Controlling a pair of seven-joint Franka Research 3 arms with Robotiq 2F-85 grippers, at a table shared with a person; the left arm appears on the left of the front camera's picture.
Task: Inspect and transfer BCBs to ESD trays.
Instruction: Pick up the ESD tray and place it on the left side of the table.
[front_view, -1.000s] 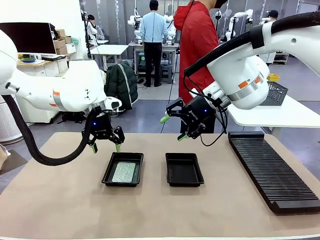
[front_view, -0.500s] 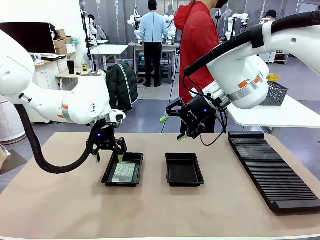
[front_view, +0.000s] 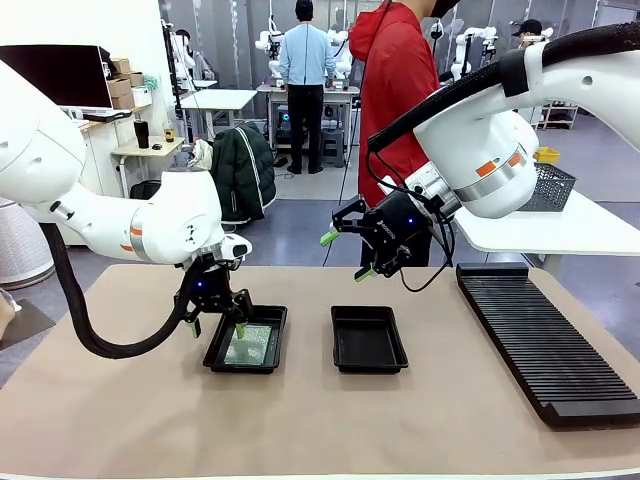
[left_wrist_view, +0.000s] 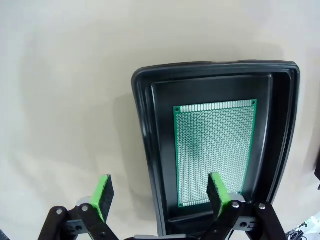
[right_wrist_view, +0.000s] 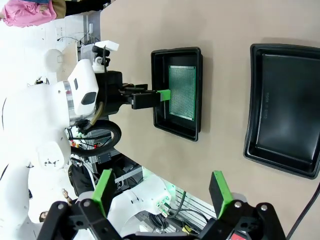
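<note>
Front view, items as placed. Left arm: bent low over the table (front_view: 120, 400), left gripper (front_view: 217, 328) pointing down, fingers spread wide with nothing between them. It sits astride the left rim of the left ESD tray (front_view: 245, 369), one finger outside above the table, the other inside above the BCB (front_view: 249, 345); contact cannot be told.

Right arm: raised near the table's far edge, right gripper (front_view: 346, 256) tilted, fingers spread wide, gripping nothing, well above the right ESD tray (front_view: 369, 369).

Left ESD tray, left of the table's middle: one green BCB lying flat on its floor.

Right ESD tray, at the middle, near the first: bare black floor.

Long black ribbed rack (front_view: 545, 340): along the table's right edge.

Person in a red top (front_view: 395, 90): standing at the far edge, behind the right gripper.
</note>
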